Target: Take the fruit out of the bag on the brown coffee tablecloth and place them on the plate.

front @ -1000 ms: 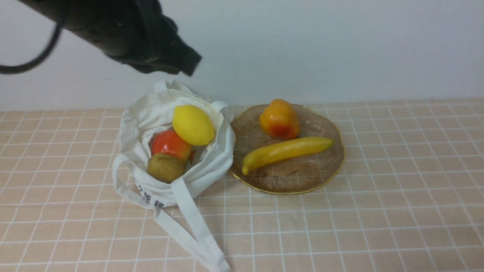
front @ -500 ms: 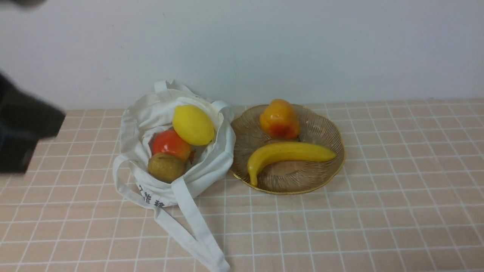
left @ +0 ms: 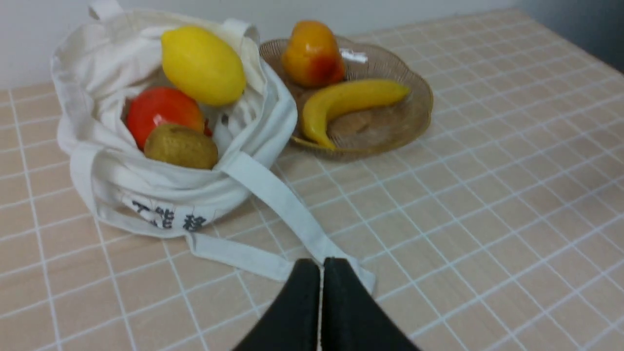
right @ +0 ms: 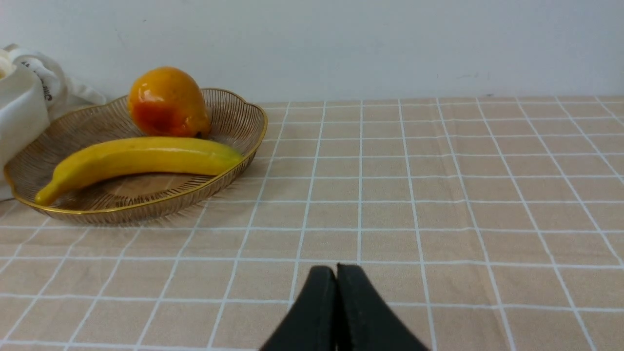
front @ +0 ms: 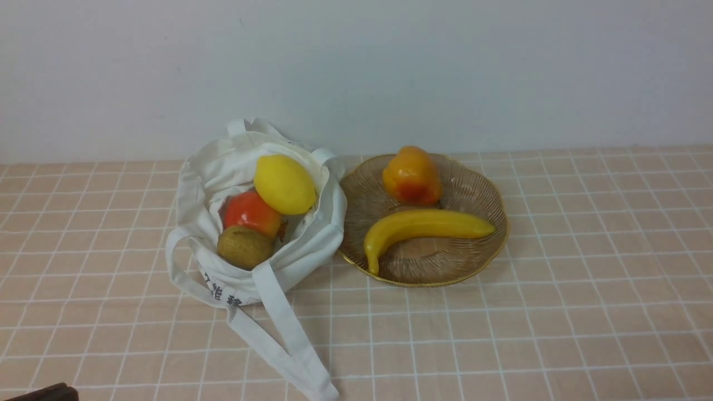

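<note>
- Two fruits lie on the plate [front: 484, 195]. The banana [front: 423, 227] lies across the middle of it. An orange-yellow fruit [front: 411, 175] stands behind the banana, on the side toward the far edge of the surface. You cannot tell if these two touch.
- Three more fruits are in the bag [front: 195, 184], which is open at the top. The lemon [front: 284, 184] lies highest, at the far side. The red-orange fruit [front: 250, 211] is under it. The kiwi [front: 244, 246] is at the near side and touches the red-orange fruit.
- The bag stands on the brown coffee tablecloth [front: 557, 306], close to the far edge of the surface and left of its middle. The right side of the bag presses on the rim of the plate, so the two stand side by side.
- One long strap [front: 284, 328] goes from the near side of the bag over the cloth toward the near edge. On this same side of the bag you see dark printed characters [front: 223, 295].
- Your left gripper [left: 321, 265] is clenched, its two fingers pressed together with nothing between them. It is on the near side of the bag, high above the table and apart from the bag itself. It does not touch the cloth.
- Your right gripper [right: 336, 270] is clenched also and holds nothing. It is over bare tablecloth, to the right of the plate and well apart from it.
</note>
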Controlling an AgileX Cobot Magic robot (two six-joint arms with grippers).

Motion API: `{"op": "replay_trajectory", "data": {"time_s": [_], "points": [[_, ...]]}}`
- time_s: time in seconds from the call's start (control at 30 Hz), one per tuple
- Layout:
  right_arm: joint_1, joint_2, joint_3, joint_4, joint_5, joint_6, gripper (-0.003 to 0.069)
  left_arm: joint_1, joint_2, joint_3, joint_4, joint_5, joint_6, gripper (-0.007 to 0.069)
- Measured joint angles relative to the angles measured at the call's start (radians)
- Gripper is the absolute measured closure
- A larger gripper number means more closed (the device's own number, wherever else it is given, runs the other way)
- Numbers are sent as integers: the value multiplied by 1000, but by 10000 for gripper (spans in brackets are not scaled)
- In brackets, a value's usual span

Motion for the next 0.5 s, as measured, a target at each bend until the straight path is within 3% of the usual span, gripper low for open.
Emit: {"op": "replay_trajectory", "data": {"time_s": [0.5], "points": [[0,0,0,0,0,0,673,0,-29,177,12,-70,0,632]]}}
